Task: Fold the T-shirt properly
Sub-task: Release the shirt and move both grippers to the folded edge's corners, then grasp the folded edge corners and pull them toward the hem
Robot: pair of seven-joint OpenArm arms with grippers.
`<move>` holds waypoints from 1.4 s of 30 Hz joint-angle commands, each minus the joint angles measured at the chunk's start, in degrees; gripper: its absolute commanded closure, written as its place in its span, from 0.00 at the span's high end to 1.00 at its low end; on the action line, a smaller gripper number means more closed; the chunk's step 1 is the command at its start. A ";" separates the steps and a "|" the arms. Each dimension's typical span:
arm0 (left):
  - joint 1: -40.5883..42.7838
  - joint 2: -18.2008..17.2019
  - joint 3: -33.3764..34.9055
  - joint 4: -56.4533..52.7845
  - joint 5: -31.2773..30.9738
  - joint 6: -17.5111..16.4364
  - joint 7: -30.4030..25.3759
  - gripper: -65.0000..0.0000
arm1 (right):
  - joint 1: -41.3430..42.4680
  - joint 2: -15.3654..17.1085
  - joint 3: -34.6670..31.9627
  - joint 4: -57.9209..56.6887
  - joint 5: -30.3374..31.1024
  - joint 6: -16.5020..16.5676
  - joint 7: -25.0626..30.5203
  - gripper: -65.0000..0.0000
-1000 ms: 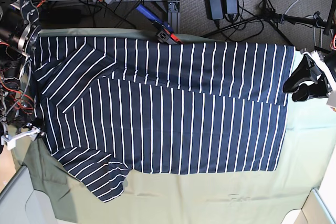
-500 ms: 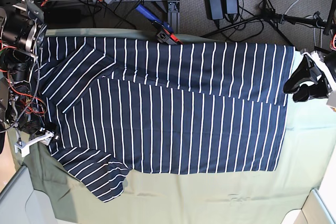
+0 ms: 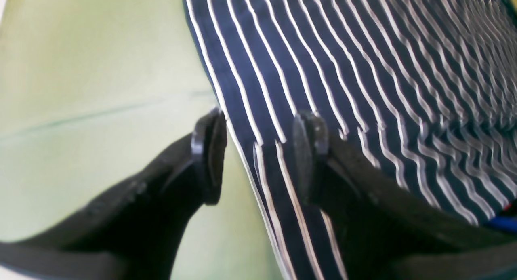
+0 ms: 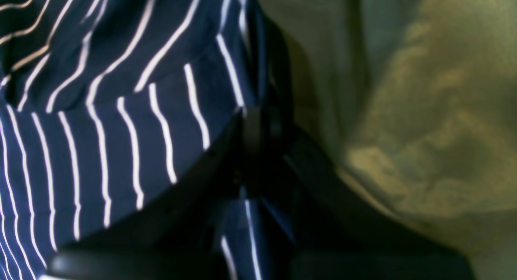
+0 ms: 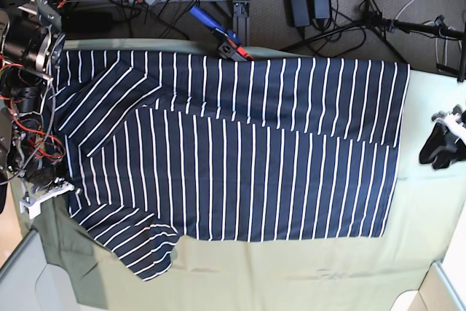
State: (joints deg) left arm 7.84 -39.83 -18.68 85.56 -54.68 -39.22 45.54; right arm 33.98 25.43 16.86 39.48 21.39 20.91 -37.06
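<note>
The navy white-striped T-shirt (image 5: 233, 158) lies spread flat on the pale green cloth (image 5: 291, 274), with its top part folded down and one sleeve sticking out at the lower left. My right gripper (image 5: 51, 189) is at the shirt's left edge. In the right wrist view it (image 4: 258, 126) is shut with striped fabric (image 4: 101, 130) pinched between the fingers. My left gripper (image 5: 437, 151) hangs just off the shirt's right hem. In the left wrist view it (image 3: 258, 154) is open and empty, with the shirt's edge (image 3: 363, 70) showing past the fingers.
A blue and red tool (image 5: 222, 38) lies at the table's back edge. A power strip, adapters and cables lie on the floor behind it. Pale bins stand at the front left (image 5: 22, 274) and front right (image 5: 448, 289) corners.
My left gripper has moved away from the shirt's upper right corner, toward the front and right. My right gripper has shifted in against the shirt's left edge.
</note>
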 commanded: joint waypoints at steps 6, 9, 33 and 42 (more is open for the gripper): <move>-13.64 -0.81 11.06 -12.90 4.48 -0.50 -6.08 0.47 | 1.68 1.16 0.11 1.14 0.68 2.54 0.94 0.00; -20.68 0.61 14.95 -19.34 7.34 1.95 -6.69 0.47 | 1.68 1.20 0.11 1.14 0.66 2.56 0.04 0.00; -37.00 11.34 16.79 -47.39 9.97 2.60 -10.21 0.47 | 1.55 1.18 0.11 1.14 0.70 2.56 -2.23 0.00; -37.07 12.66 16.79 -47.39 9.99 2.71 -10.21 0.47 | 1.55 1.20 0.11 1.14 0.70 2.54 -2.38 0.00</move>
State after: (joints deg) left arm -27.62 -26.35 -1.58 37.39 -44.12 -36.07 36.16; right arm 33.93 25.54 16.84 39.48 21.56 20.93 -40.14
